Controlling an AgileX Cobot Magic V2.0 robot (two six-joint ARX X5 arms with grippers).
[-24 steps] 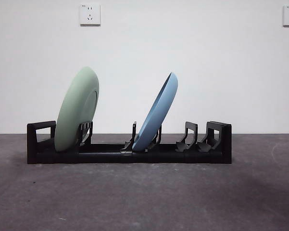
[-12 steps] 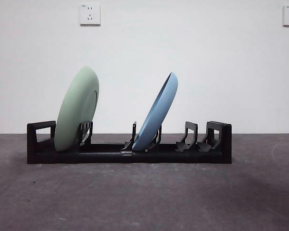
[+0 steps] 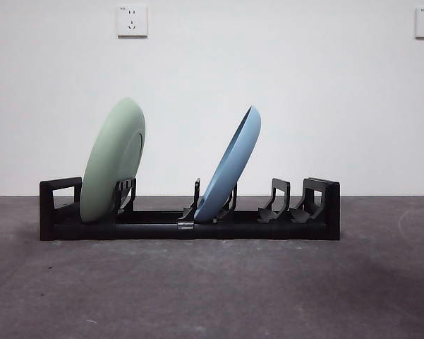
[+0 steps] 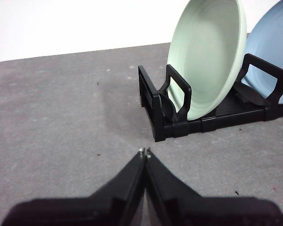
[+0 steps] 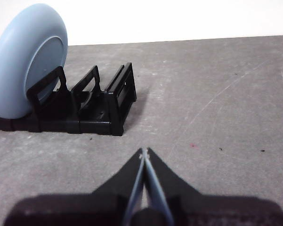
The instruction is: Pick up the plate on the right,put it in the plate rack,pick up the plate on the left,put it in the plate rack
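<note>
Plate rack sits on the grey bench, long side across the front view. Both plates already in it. Green plate stands on edge at the rack's left end in the front view, just inside the boxy end loop, leaning toward the middle against a prong. Blue plate stands on edge near the rack's middle, tilted the same way, foot wedged between prongs. The prong slots at the right end hold nothing.

Neither arm shows in the front view. Left gripper hangs above bare bench, jaws pressed together, holding nothing. The rack's green-plate end lies ahead of it and off to one side, near but apart, no contact. The green plate's hollow face turns toward this camera; the blue plate shows behind it at the frame edge.

Right gripper likewise above bare bench, jaws together, nothing between them. The rack's other boxy end lies ahead and off to the side, apart from the tips, with the blue plate's back further along.

White wall behind, two wall sockets high up.
</note>
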